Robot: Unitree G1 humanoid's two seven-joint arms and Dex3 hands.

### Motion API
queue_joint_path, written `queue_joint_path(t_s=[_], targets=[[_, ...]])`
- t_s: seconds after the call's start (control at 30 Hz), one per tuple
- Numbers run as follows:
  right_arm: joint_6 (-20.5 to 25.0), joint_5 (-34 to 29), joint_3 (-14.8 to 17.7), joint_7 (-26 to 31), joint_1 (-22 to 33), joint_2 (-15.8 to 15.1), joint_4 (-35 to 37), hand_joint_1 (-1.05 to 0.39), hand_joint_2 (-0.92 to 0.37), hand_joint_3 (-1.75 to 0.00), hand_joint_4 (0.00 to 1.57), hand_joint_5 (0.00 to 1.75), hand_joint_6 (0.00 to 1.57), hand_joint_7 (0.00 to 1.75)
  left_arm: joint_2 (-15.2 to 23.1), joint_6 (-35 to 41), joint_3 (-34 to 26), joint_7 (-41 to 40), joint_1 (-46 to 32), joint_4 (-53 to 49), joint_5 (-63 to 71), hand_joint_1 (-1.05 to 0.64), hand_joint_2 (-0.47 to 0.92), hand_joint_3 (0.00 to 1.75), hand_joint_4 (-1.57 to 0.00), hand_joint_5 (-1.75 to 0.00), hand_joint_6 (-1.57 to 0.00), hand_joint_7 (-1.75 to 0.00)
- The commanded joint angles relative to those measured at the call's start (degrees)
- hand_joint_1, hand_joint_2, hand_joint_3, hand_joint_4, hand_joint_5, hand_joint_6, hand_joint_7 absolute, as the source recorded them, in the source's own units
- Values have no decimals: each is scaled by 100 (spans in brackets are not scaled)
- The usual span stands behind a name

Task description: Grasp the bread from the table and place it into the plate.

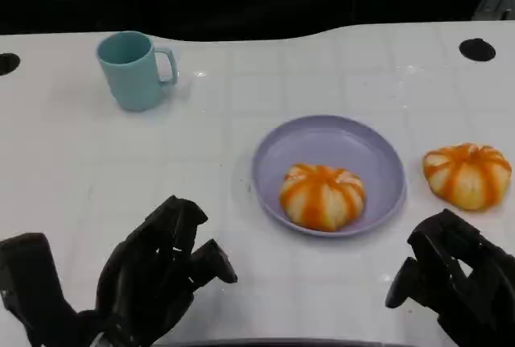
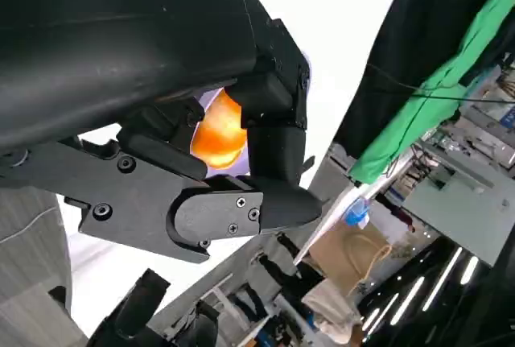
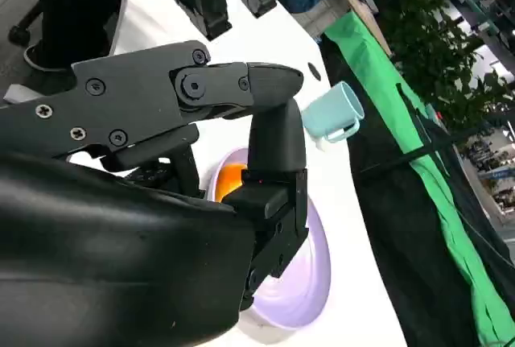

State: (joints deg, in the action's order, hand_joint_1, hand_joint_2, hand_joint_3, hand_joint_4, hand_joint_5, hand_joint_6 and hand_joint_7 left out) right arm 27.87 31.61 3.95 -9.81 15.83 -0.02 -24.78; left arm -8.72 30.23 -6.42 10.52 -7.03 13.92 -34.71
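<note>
One bread roll already in the purple plate; second bread roll on table just right of it. Both the left hand and right hand hang loose, holding nothing. Judged next: right hand reaches forward over the outer roll, wraps from above, avoids nudging the plate.

A teal mug stands upright at the far left of the white table, its handle turned to the right (the right wrist view shows it too). Two dark round holes sit in the tabletop, one at the far left edge and one at the far right. A green cloth hangs beyond the table.
</note>
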Motion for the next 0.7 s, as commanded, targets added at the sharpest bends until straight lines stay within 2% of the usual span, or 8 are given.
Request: queue_joint_path(t_s=[0.03,0.7], targets=[[-30,-17,80,18,-16,-82,7,-53,-92,-26,62,175,47,163,98,-82,2,103,-45,-66,-41,-56,92,46,-90,-175,-65,-175],[-73,-3,104,-26,-81,-80,106,-52,-92,-26,62,175,48,162,140,-199,20,118,-10,-170,-13,-56,92,45,-91,-175,-66,-175]])
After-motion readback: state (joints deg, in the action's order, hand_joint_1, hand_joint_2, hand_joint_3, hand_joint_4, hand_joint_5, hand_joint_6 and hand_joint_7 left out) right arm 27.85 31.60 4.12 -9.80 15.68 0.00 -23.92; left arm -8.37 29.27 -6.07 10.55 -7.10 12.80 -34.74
